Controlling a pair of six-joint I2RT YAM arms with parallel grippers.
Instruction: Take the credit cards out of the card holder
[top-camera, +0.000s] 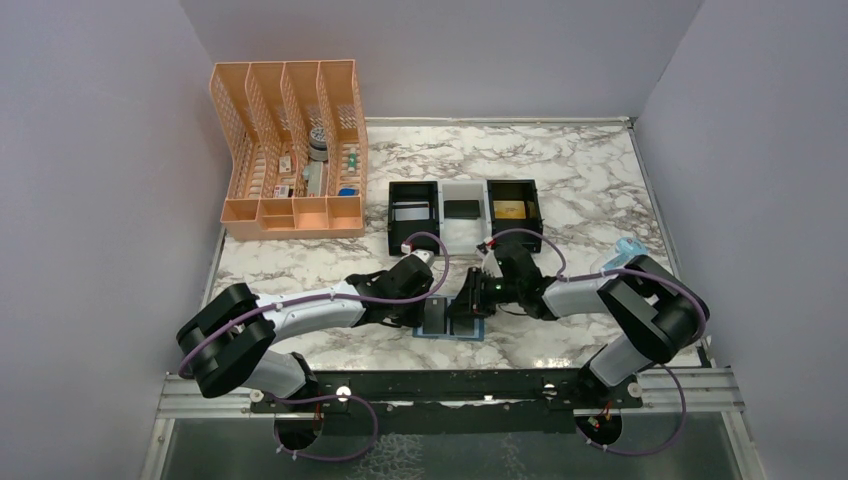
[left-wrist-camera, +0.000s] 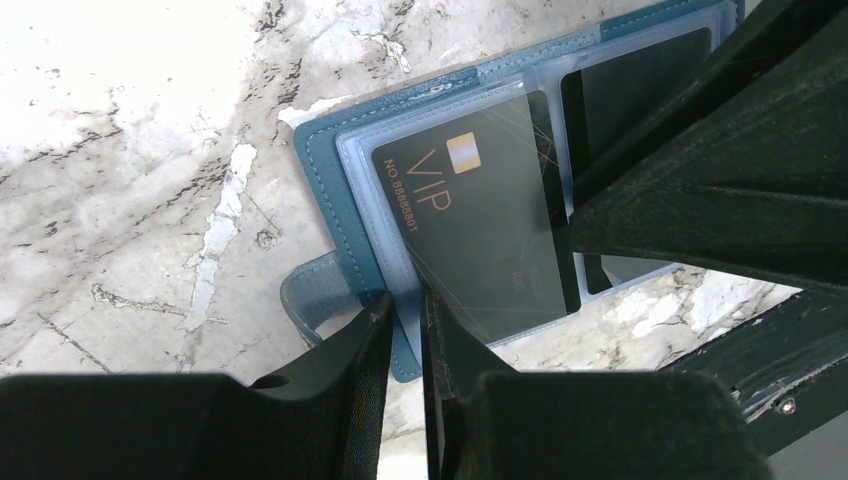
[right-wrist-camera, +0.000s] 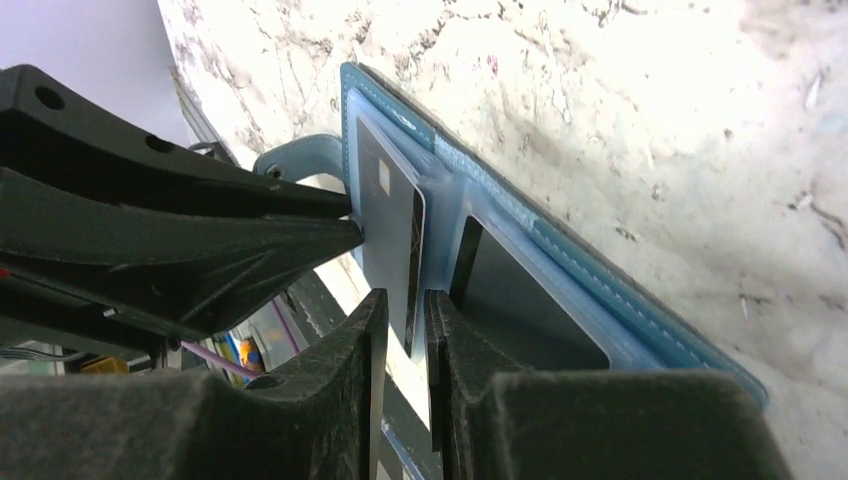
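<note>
Card holder (left-wrist-camera: 322, 175) edge sits pinched between left end effector (left-wrist-camera: 405, 302) fingers (left-wrist-camera: 345, 375).

At lower centre, the blue card holder (top-camera: 436, 322) lies open on the marble table (top-camera: 580, 180), with the left gripper (top-camera: 438, 300) and right gripper (top-camera: 468, 302) meeting over it. Above, a three-compartment tray (top-camera: 395, 235) holds a silver-grey card (top-camera: 410, 211), a black card (top-camera: 461, 209) and a gold card (top-camera: 509, 208). A peach organiser (top-camera: 290, 150) stands upper left.
</note>
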